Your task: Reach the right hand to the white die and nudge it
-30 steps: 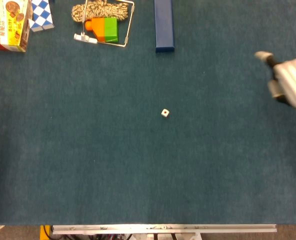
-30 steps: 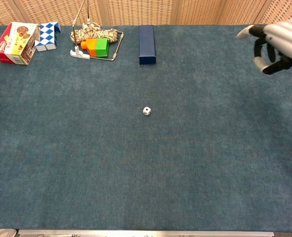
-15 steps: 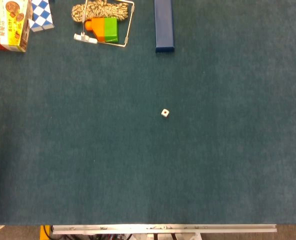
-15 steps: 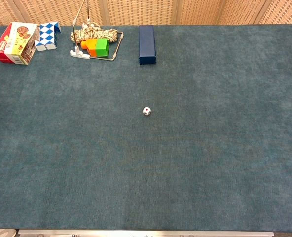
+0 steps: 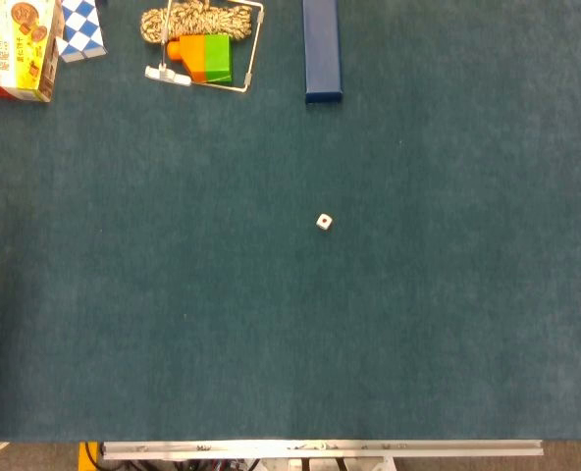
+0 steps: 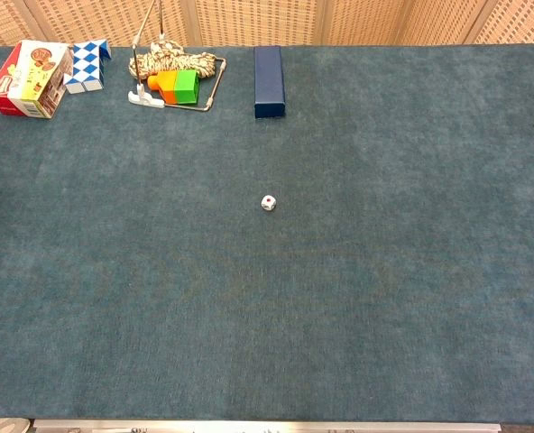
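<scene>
white die (image 5: 324, 222) alone mid-cloth | right hand out of view, state unknowable | approach low, tap side lightly

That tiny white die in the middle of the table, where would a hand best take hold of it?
By two opposite side faces, coming straight down from above. The die is a small cube lying flat and alone on the blue cloth, with nothing beside it, so every side is free; it probably needs only a fingertip pinch.

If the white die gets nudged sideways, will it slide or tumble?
Probably tumble: the white die is a small cube, likely light, so it may tip onto another face. The blue carpeted table looks fibrous, which should resist sliding and stop it quickly.
</scene>
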